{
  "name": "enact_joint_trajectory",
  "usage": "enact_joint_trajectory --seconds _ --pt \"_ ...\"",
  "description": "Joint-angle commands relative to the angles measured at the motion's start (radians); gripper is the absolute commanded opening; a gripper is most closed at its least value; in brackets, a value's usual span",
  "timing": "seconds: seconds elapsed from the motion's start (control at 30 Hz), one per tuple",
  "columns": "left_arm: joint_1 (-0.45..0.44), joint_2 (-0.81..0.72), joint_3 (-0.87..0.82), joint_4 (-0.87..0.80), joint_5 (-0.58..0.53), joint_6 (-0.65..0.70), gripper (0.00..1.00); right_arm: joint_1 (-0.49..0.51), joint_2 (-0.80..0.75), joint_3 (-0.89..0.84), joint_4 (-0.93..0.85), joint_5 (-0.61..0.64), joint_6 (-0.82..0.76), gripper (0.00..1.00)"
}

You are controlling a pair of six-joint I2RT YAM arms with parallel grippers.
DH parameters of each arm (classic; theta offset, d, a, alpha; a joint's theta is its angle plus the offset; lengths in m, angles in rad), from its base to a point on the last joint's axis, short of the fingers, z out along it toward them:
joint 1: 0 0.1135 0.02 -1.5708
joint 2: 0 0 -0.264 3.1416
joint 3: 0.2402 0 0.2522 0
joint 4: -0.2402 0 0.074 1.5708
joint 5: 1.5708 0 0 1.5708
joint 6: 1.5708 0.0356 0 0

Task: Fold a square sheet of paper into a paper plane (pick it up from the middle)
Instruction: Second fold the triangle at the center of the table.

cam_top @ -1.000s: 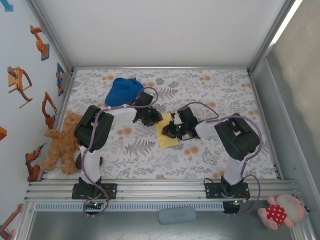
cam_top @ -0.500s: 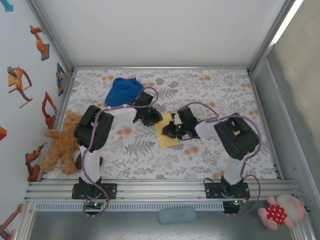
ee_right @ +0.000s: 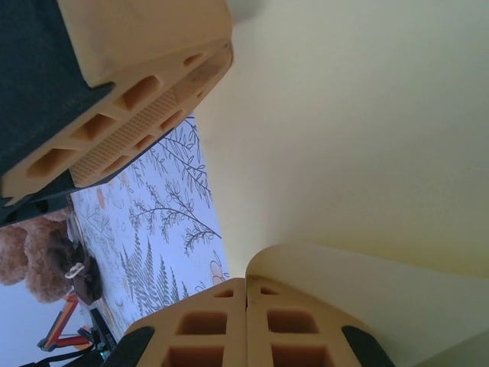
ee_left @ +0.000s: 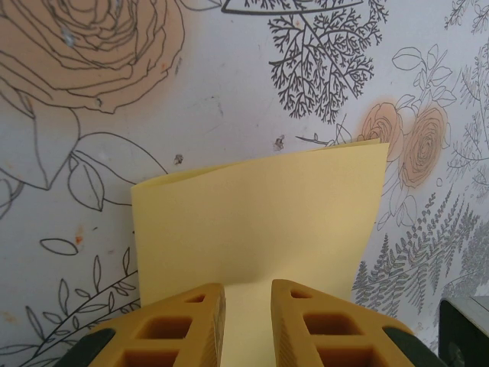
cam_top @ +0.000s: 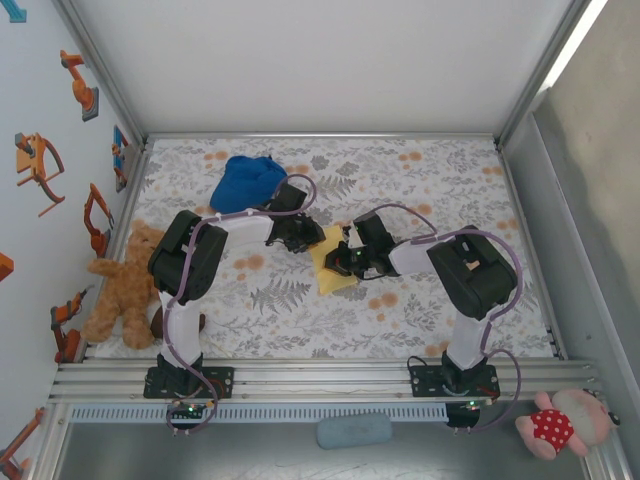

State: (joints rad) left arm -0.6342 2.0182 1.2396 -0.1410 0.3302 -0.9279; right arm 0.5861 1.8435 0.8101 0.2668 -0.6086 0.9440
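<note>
The square sheet of paper (cam_top: 330,274) is plain yellow and lies mid-table on the floral cloth, partly folded over. My left gripper (cam_top: 308,240) is at its far left edge. In the left wrist view its fingertips (ee_left: 248,284) stand a little apart over the sheet (ee_left: 260,206), with yellow paper showing in the gap. My right gripper (cam_top: 343,262) is at the sheet's right side. In the right wrist view it is shut (ee_right: 246,281) on a curled flap of the sheet (ee_right: 344,138). One left finger (ee_right: 145,115) shows at the top left.
A blue fabric cap (cam_top: 247,180) lies at the back left, just behind the left arm. A brown teddy bear (cam_top: 125,285) sits at the table's left edge. Metal frame rails border the cloth on all sides.
The right gripper has edged slightly left and away with the paper's flap. The left arm has stayed put.
</note>
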Motion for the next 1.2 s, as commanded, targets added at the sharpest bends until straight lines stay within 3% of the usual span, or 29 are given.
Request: enact_joint_trajectory --seconds 0.0,1.17 --pt "-0.002 0.019 -0.025 -0.038 -0.006 0.005 0.25 0.007 0.016 0.019 -0.017 0.025 -0.002 0.00" --pt "-0.002 0.021 -0.028 -0.036 -0.001 0.005 0.25 0.008 0.036 0.013 0.015 -0.005 -0.010 0.00"
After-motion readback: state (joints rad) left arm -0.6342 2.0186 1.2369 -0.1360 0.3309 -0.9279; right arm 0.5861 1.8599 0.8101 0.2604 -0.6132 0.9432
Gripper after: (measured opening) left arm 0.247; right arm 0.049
